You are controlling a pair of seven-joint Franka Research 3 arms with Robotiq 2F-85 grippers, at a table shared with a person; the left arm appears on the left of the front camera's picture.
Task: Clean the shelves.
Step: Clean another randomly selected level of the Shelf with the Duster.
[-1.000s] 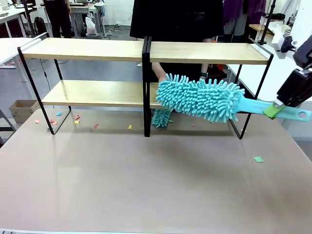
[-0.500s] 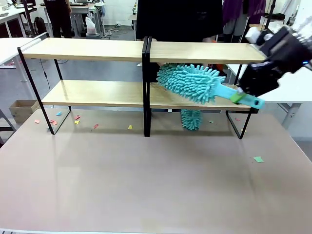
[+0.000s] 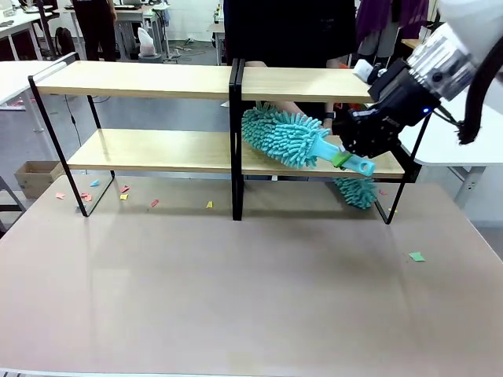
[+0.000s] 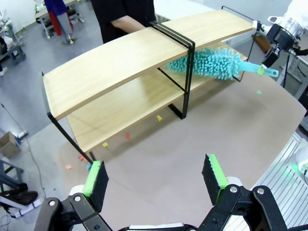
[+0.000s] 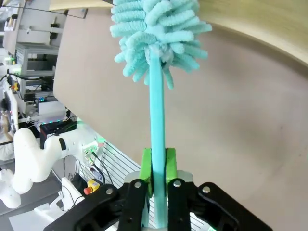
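No text, label, brand, number or sign could be read on anything in these views.

Duster [image 5: 159,29] head cut off by top edge; second duster [image 3: 357,194] partly hidden behind shelves [image 3: 141,80].

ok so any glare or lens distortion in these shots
Front view: a soft sheen on the tabletop faintly mirrors the shelves, with no harsh glare. Left wrist view: the wide-angle lens bows the straight boards into curves. Right wrist view: the duster is sharp where the right fingers clamp it, and the shelf edge curves.
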